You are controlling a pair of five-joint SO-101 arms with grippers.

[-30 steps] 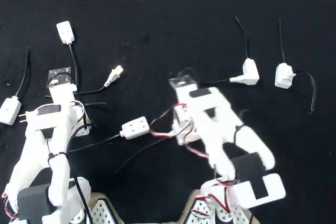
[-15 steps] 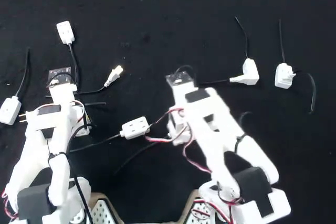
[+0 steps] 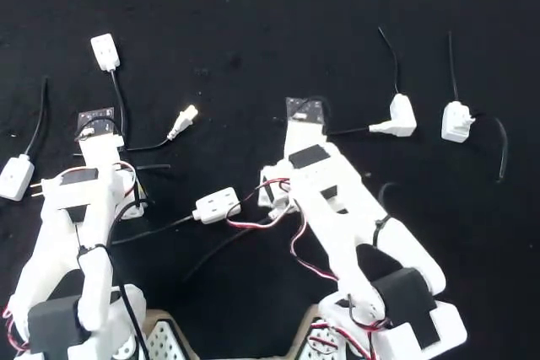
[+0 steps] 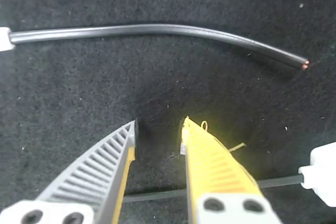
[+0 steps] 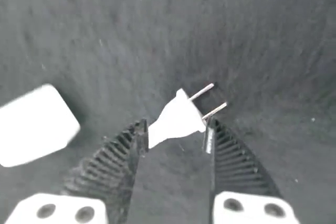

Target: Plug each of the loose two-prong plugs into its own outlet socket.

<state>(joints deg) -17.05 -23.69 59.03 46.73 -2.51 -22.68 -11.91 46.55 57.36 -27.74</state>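
A small white two-prong plug [image 5: 177, 115] lies on the black mat between the fingers of my open right gripper [image 5: 176, 124], prongs pointing away; I cannot tell if the fingers touch it. A white socket block [image 5: 37, 124] lies beside it. My left gripper [image 4: 158, 127] stands open over bare mat, near a black cable with a cut copper end [image 4: 157, 29]. In the high view, the right arm [image 3: 329, 200] stands at the table's middle and the left arm [image 3: 76, 200] at the left. Loose there are a plug [image 3: 182, 121], a socket [image 3: 218, 205] and another socket [image 3: 105, 51].
Two more white plugs [image 3: 398, 117] [image 3: 456, 121] with black leads lie at the right. A white plug [image 3: 15, 177] lies by the left edge. Thin black cables trail between the arms. Part of the far half of the mat [image 3: 270, 31] is open room.
The right arm's head has swung farther from the base and slightly right. The left arm has kept still.
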